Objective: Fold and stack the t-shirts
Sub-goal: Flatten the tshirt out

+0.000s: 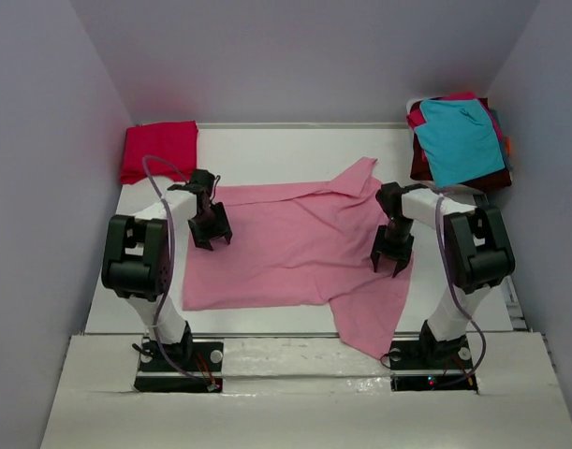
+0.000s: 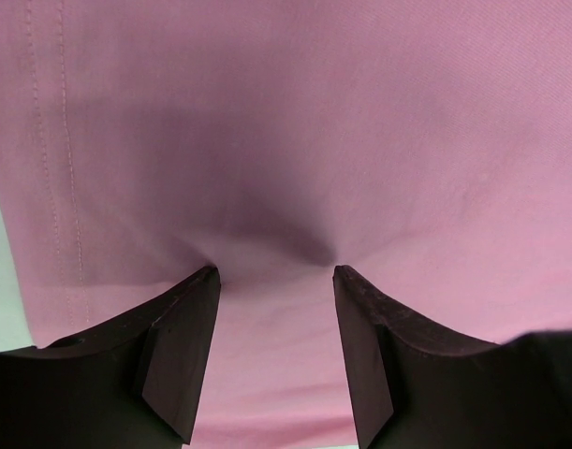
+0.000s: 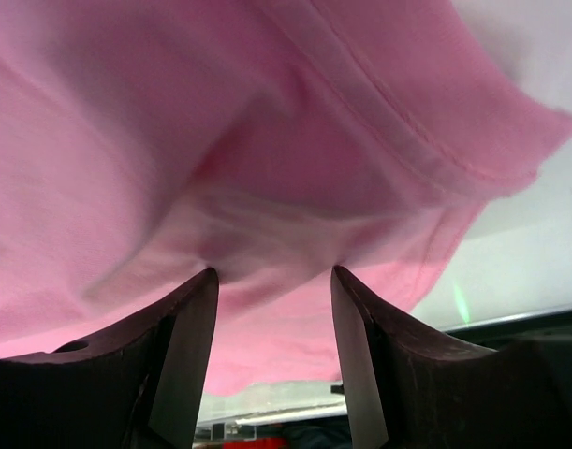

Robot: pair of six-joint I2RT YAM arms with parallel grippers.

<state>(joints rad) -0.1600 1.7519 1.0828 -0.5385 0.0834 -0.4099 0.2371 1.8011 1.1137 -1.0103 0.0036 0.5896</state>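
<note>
Top view: the pink t-shirt [image 1: 295, 248] lies spread across the middle of the table [image 1: 267, 150], with one sleeve reaching toward 12 o'clock and a flap spilling over the near edge at 5 o'clock. A folded red shirt [image 1: 159, 150] sits at 10 o'clock and the unfolded pile [image 1: 459, 140], teal on top, at 2 o'clock. The left gripper [image 1: 211, 234] is down at the shirt's 9 o'clock side, the right gripper [image 1: 393, 257] at 3 o'clock.

Left wrist: jaws spread, tips pressed into pink cloth that puckers between them, and a stitched hem runs at 9 o'clock.

Right wrist: jaws spread too, tips on rumpled cloth, with a seamed edge at 2 o'clock.

I'd call this the smoothing before the first fold. Next, both need to keep spreading the cloth with open jaws. No brand or lettering is readable anywhere.
</note>
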